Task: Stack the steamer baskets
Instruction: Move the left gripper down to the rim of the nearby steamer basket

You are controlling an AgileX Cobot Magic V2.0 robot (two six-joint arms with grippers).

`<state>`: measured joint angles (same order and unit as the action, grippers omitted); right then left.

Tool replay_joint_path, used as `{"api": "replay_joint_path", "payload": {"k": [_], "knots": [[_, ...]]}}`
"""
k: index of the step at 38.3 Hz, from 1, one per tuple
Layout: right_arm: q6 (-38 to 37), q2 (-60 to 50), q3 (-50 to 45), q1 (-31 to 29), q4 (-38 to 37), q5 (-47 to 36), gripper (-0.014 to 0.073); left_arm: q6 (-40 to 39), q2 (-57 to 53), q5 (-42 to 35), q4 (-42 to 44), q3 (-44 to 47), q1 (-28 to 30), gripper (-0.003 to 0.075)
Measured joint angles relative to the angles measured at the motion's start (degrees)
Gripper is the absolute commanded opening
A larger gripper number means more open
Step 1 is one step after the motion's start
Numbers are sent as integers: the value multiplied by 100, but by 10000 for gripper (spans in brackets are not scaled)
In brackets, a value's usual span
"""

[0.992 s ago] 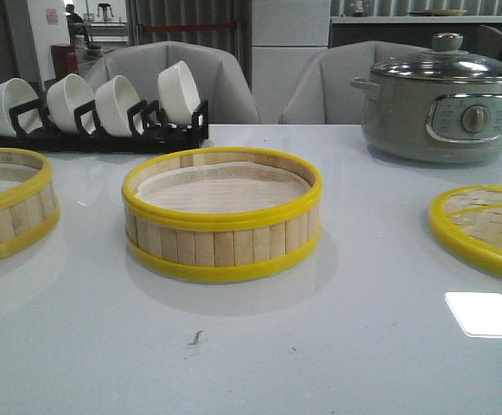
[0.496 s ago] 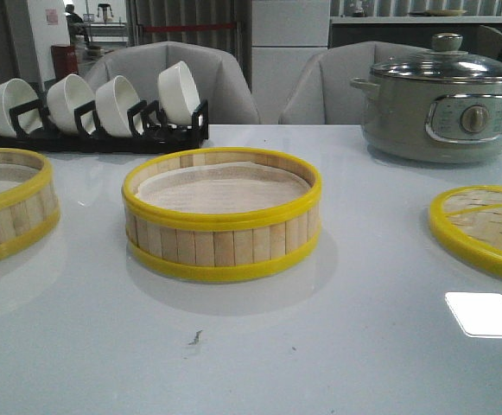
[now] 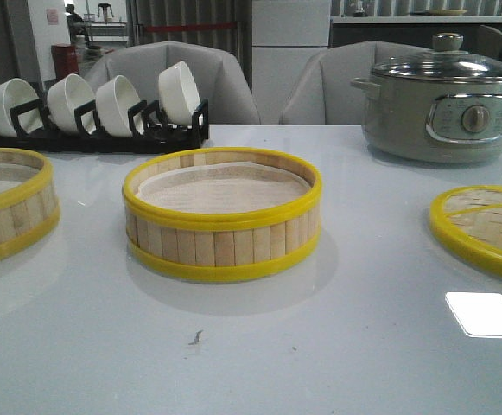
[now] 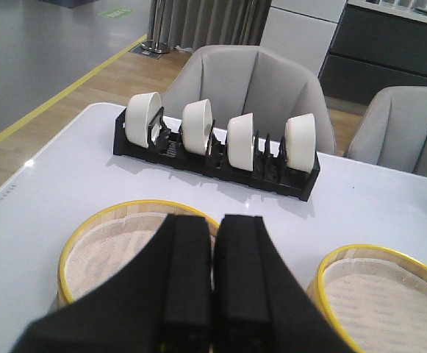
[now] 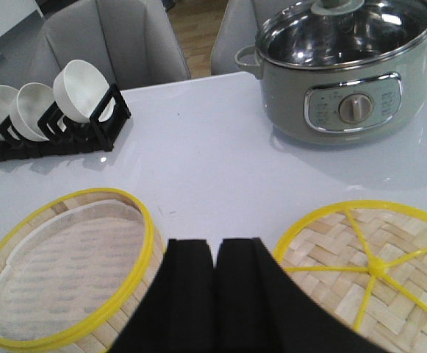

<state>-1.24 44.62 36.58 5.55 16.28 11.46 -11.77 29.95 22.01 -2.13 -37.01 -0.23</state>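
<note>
Baskets: one [image 3: 222, 214] mid-table, one [image 3: 7, 207] at the left edge, apart, unstacked.
Handling: likely light, stiff bamboo; slick rims; grip the wall across the rim.
Left gripper [image 4: 213, 243]: pressed closed, empty.
Right gripper [image 5: 214, 266]: closed, empty.
Table [image 3: 363, 346]: glossy white; lid [image 3: 484, 229] right edge, pot [image 3: 445, 99] and bowl rack [image 3: 95, 108] at the far edge.

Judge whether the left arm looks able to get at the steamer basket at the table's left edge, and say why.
Probably yes. The left gripper, fingers together, hangs above the left steamer basket, and nothing lies between them. The bowl rack stands farther back.
</note>
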Motion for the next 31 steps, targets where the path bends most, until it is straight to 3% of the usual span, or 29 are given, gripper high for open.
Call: {"api": "replay_joint_path", "payload": {"k": [13, 23, 31], "knots": [[0, 97, 14, 140, 0, -82, 55, 8, 0, -350, -7, 0, 0, 87], [0, 123, 14, 140, -98, 141, 55, 8, 171, -19, -7, -12, -27, 87], [0, 123, 14, 140, -391, 200, 55, 8, 196, -4, 541, -12, -651, 87]]}}
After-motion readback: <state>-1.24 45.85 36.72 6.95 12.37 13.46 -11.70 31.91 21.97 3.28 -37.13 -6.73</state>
